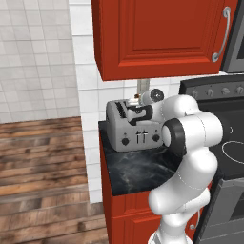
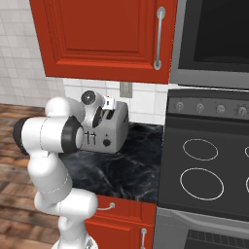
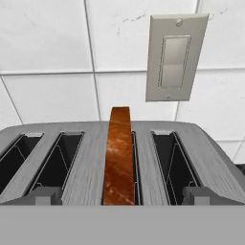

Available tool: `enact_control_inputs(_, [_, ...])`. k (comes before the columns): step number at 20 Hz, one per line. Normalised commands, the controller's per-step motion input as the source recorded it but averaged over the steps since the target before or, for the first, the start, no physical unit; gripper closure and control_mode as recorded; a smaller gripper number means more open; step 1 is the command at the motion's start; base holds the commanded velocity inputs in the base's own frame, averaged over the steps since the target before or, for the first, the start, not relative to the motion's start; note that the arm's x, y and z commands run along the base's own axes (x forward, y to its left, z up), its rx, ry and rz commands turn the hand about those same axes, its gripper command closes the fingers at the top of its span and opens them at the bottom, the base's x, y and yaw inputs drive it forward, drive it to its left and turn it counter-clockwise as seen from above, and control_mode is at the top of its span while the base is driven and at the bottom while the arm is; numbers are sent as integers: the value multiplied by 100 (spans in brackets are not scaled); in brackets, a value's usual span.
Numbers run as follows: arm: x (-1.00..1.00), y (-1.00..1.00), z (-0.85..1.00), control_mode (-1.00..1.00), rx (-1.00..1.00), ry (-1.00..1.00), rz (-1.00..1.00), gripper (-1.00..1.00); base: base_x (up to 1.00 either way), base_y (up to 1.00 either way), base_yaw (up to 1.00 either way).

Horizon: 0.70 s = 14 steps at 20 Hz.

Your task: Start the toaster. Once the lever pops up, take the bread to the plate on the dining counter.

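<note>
Toaster sits on the black marbled tabletop against the white tiled wall, under the red cabinet and beside the stove. Bread stands upright in a middle slot — its brown crust edge rising above the top, below the wall switch. Gripper hovers just over the toaster's top, jaws wide and holding nothing.

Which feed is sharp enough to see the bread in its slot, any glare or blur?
Hand view: sharp, evenly lit, bread stands clear in the toaster, no glare. Left base view: soft and pixelated, arm covers part of the toaster. Right base view: soft too, toaster partly behind the arm.
</note>
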Motion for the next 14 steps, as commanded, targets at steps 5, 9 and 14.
enact_control_inputs(5, [0, 0, 0, -100, 0, 0, 0, -100, 0, 0, 0])
enact_control_inputs(9, [0, 0, 0, -100, 0, 0, 0, 100, 0, 0, 0])
enact_control_inputs(14, [0, 0, 0, -100, 0, 0, 0, 100, 0, 0, 0])
